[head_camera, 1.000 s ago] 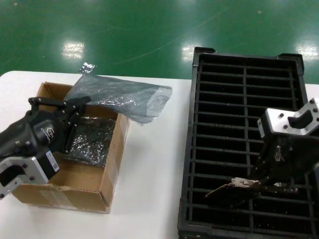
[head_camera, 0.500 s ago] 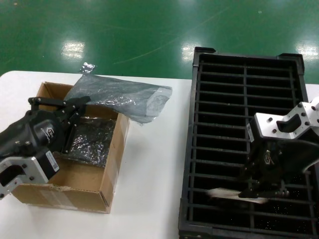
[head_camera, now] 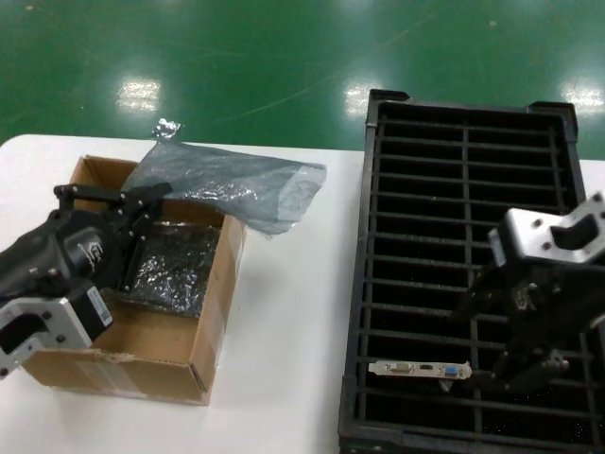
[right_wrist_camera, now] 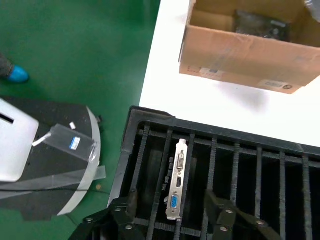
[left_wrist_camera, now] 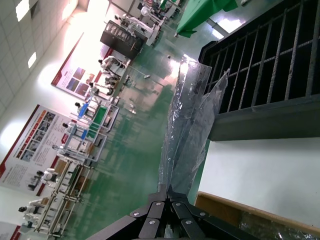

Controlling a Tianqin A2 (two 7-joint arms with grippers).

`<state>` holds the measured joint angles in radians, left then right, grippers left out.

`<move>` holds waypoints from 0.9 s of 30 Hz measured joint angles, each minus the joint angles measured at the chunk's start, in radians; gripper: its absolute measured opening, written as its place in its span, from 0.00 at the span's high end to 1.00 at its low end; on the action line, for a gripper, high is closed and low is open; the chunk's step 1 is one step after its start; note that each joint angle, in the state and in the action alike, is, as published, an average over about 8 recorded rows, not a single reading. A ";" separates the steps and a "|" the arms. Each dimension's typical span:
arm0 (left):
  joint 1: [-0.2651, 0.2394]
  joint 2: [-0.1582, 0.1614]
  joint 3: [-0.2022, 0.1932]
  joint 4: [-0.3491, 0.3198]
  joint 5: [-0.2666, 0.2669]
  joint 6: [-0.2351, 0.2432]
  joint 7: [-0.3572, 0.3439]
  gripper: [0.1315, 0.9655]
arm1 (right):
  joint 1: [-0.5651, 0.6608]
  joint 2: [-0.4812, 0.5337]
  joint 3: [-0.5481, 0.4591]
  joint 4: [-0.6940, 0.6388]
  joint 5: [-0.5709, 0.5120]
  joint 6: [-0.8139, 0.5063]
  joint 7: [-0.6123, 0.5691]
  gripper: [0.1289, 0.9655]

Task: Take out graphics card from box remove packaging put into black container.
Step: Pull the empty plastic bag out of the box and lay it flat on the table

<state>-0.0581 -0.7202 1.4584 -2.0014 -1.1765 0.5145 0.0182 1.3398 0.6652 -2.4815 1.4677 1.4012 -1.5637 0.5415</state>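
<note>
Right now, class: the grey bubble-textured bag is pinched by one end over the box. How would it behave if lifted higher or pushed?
The packaging, held by the left gripper, is thin and crinkly, so probably light and floppy. It sags over the box wall, so a push would likely crumple it rather than slide it.

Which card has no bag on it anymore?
The graphics card standing in a near slot of the black container, silver port bracket showing. The card in the box is wrapped in a dark shiny bag.
</note>
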 joint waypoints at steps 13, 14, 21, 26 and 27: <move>0.000 0.000 0.000 0.000 0.000 0.000 0.000 0.99 | -0.324 0.191 0.347 0.004 0.266 0.192 -0.094 0.38; 0.000 0.000 0.000 0.000 0.000 0.000 0.000 0.99 | -0.359 0.203 0.379 -0.004 0.299 0.209 -0.104 0.38; 0.000 0.000 0.000 0.000 0.000 0.000 0.000 0.99 | -0.619 0.239 0.631 -0.082 0.563 0.268 -0.162 0.20; 0.000 0.000 0.000 0.000 0.000 0.000 0.000 0.99 | -0.761 0.205 0.816 -0.142 0.760 0.228 -0.133 0.13; 0.000 0.000 0.000 0.000 0.000 0.000 0.000 0.99 | -0.781 0.194 0.849 -0.155 0.800 0.211 -0.117 0.11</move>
<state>-0.0580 -0.7203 1.4584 -2.0014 -1.1765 0.5145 0.0182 0.5590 0.8590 -1.6327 1.3126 2.2009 -1.3527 0.4242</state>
